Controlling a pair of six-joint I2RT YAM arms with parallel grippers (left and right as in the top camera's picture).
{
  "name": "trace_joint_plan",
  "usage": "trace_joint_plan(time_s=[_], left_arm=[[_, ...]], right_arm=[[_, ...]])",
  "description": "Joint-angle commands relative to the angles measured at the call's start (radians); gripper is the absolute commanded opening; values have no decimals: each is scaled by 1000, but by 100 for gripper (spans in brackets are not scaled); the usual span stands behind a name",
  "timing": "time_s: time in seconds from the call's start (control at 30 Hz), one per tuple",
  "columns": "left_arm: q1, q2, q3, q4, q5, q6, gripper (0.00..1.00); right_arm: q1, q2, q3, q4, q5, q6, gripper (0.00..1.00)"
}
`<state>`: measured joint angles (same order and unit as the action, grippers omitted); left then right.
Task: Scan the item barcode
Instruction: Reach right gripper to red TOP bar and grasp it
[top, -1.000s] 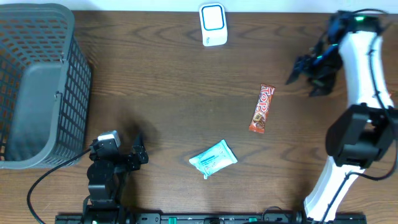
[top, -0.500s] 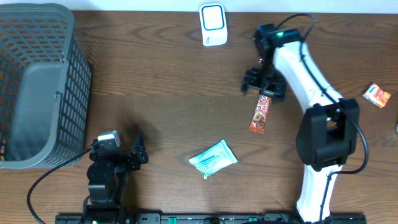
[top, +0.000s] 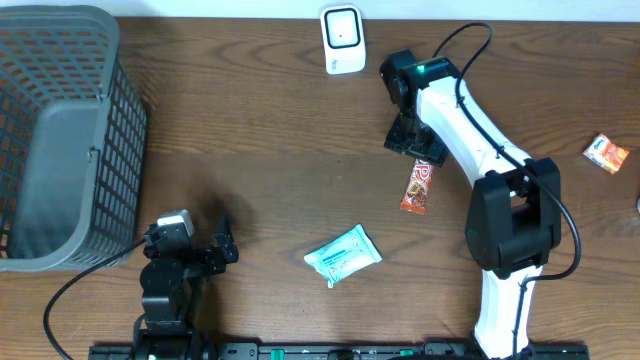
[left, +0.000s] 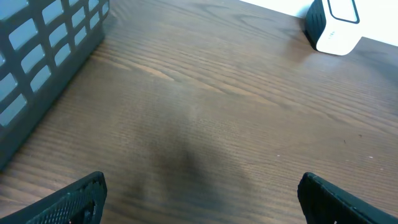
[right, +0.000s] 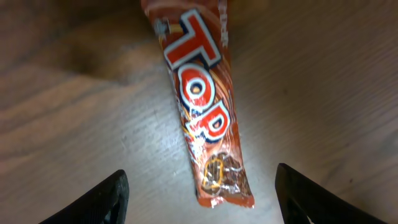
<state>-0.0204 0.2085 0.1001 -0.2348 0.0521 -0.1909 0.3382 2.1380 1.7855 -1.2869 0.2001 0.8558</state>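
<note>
White-shelled right arm (top: 470, 110), black-jointed, shows a green light (top: 420, 68); the black left arm (top: 165, 285) beside the grey mesh basket (top: 125, 130) trails a cable (top: 80, 285).

Mock shop checkout: scanner (top: 342, 38), basket (top: 126, 130), snack bar (top: 419, 188).

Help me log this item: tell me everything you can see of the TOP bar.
The TOP bar is a slim snack in a glossy brown-red wrapper, with big red letters edged white and a crimped end seam. It lies flat on the wooden table, right of centre. The right tool hangs open over it, fingers either side, not touching. No barcode shows.
</note>
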Motion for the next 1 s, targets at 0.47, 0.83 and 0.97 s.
trace_joint_plan(time_s=[0.47,0.83,0.97], left_arm=[[4,0,-25,-7,-12,-10,98],[4,0,-25,-7,-12,-10,98],[4,0,-25,-7,-12,-9,98]], right_arm=[[2,163,-5,39,39,30,59],[1,170,-79,62,125,30,58],[0,170,-150,117,123,30,46]])
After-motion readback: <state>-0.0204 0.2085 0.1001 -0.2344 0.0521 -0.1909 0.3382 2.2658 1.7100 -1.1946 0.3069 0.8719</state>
